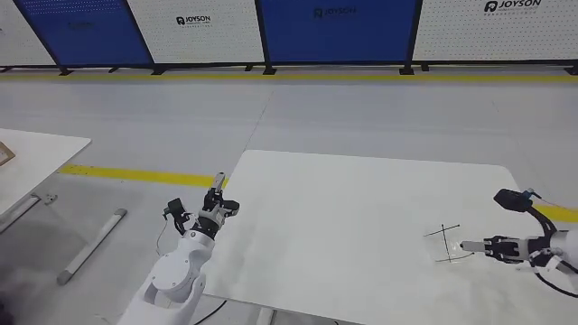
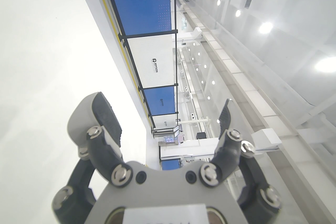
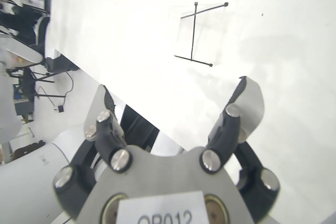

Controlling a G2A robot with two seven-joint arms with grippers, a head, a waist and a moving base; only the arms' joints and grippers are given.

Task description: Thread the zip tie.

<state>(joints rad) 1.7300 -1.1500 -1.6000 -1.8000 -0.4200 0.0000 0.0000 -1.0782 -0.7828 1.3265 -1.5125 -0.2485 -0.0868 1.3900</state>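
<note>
Top view: a white tabletop [image 1: 361, 235] on a grey floor [image 1: 271, 108], with blue and white panels [image 1: 334, 9] behind. Black zip ties [image 1: 446, 244] lie lower right, beside the right pincer [image 1: 463, 247]. The left pincer [image 1: 218, 181] is at the tabletop's left edge.
Left wrist view: the left pincer [image 2: 170, 117] gapes wide.
Right wrist view: the right pincer [image 3: 174, 88] is spread apart. One of the zip ties [image 3: 193, 30] runs away from it, and two cross that one.

White arms, grey-and-black grippers
At the table's [image 1: 361, 226] left edge, the left arm [image 1: 176, 280] has rounded white casings and black cables; the left gripper [image 2: 165, 107] and right gripper [image 3: 174, 84] share grey plates, black links, silver screws, ribbed black pads [image 2: 107, 114], white labels.
</note>
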